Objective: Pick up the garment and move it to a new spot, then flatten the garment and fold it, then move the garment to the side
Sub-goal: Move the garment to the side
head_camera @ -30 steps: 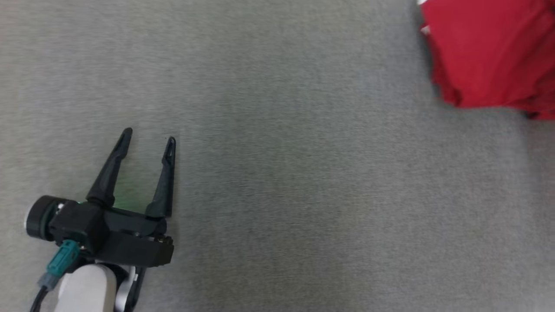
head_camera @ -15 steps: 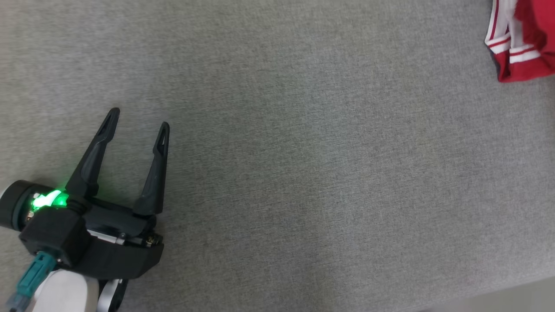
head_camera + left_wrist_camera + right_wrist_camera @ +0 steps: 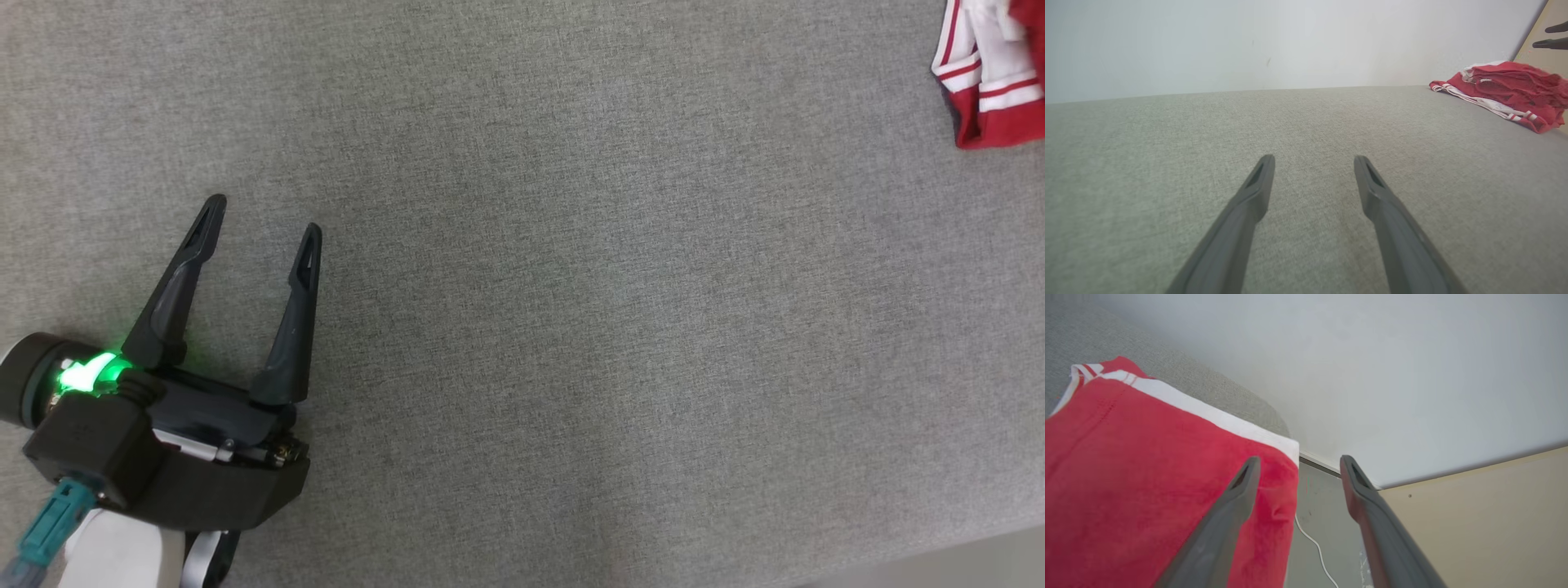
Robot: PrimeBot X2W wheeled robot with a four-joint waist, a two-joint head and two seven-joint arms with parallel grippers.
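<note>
The right gripper (image 3: 1298, 463) stands with its two dark fingers spread wide and nothing between them. One finger crosses over the red cloth in its own wrist view, but whether it touches I cannot tell. From the left wrist view the fingertips seem to hang just above and beyond the pile.

The left gripper (image 3: 263, 219) is also spread and empty. It hovers low over bare grey cloth at the near left, well apart from the work.

The garment (image 3: 1000, 131), red with white stripes, lies bunched in rough folded layers at the far right of the grey table (image 3: 571, 327). Its edge sits right at the table's end, with a white cable (image 3: 1310, 539) on the floor below.

I'd judge this to be the last step, setting the garment aside, and nearly done. To finish well, the right arm should rise straight up and away with its fingers kept apart, so that no tip catches the top layer and drags the fold open. The pile sits close to the drop, so any sideways brush could tip it over. The left arm has no need to come across.
</note>
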